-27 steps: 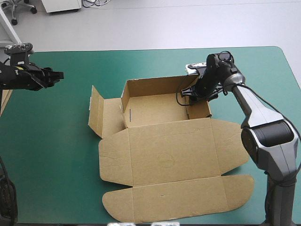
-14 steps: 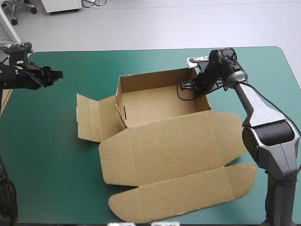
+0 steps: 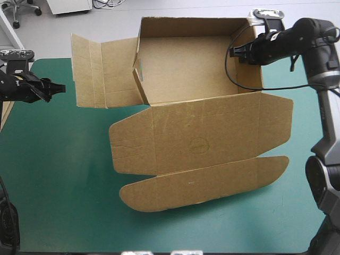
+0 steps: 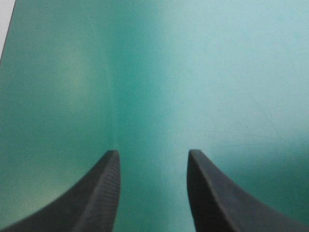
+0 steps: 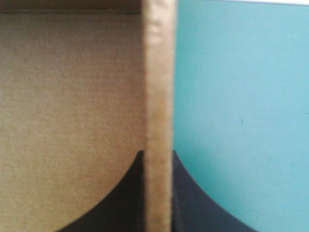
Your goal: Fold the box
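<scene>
So the box (image 3: 196, 79) is tilted up toward the camera in the upper middle of the high view, tray part open, with the lid (image 3: 202, 138) spread flat below it toward the lower centre. One loose side flap (image 3: 101, 71) sticks out at the upper left. I can't tell whether the lid's front lip is touching the teal-green cover (image 3: 58, 175) or hanging just over it.

The right gripper (image 5: 158, 154) is all but closed on the tray's right wall (image 5: 158, 72), board pinched between the black fingers, up in the upper right. The left gripper (image 4: 152, 153) is way over at the left edge, fingers apart, nothing in them, only cover underneath.

What worries me: the whole thing hangs off one pinch on one thin wall. That big lid is a lot of leverage, so I'd guess the wall could bend or pop out of its tuck, or the board could slide out of the grip and the box drops. The loose flap could also swing in and get in the way, though the left gripper is close enough to reach it.
</scene>
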Motion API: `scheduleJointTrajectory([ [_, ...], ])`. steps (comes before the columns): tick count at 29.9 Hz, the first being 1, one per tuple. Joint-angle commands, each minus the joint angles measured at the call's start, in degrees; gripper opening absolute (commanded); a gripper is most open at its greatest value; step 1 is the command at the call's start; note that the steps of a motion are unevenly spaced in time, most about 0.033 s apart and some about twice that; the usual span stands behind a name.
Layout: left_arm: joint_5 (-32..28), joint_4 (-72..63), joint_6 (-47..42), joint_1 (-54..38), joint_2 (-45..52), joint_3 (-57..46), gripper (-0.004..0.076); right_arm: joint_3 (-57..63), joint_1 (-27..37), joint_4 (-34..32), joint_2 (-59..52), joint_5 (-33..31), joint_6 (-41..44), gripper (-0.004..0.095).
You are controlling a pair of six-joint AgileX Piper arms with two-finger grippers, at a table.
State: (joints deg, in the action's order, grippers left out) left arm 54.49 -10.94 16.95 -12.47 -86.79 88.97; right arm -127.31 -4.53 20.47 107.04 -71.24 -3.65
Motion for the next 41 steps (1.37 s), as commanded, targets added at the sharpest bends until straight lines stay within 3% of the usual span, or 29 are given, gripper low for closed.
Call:
scheduleJointTrajectory([
  [1,-4.8,-0.6,-0.6,-0.1,1.8,1.5,0.0207,-2.0,3.4,5.2,-7.1,-0.1,-1.1,-0.002],
  [4,-5.8,-2.0,-0.6,-0.1,0.2,1.5,-0.0006,-2.0,5.9,10.6,-9.4,-0.1,-1.7,-0.002],
  [8,-4.5,-13.7,3.3,-0.1,-3.1,1.5,-0.0001,-2.0,7.3,17.1,-11.1,-0.1,-3.9,-0.002],
  [16,2.8,-56.3,25.9,-0.1,-10.3,1.5,-0.0001,-2.0,7.3,20.4,-11.5,-0.1,-4.0,-0.002],
  [23,16.3,-83.5,34.9,0.2,-13.8,1.5,-0.0006,-2.0,7.3,20.4,-11.1,-0.1,-4.0,-0.002],
  [25,18.6,-87.3,36.0,0.3,-13.8,1.5,-0.0006,-2.0,7.0,20.3,-10.9,-0.1,-4.0,-0.002],
  [33,18.6,-89.6,35.8,5.0,-11.9,3.3,-0.0008,-1.9,6.0,19.2,-9.1,-0.1,-4.7,-0.0019],
  [41,18.3,-90.0,35.7,8.6,-9.6,5.7,-0.0008,-1.9,5.3,12.4,-6.9,-0.1,-3.6,-0.0018],
])
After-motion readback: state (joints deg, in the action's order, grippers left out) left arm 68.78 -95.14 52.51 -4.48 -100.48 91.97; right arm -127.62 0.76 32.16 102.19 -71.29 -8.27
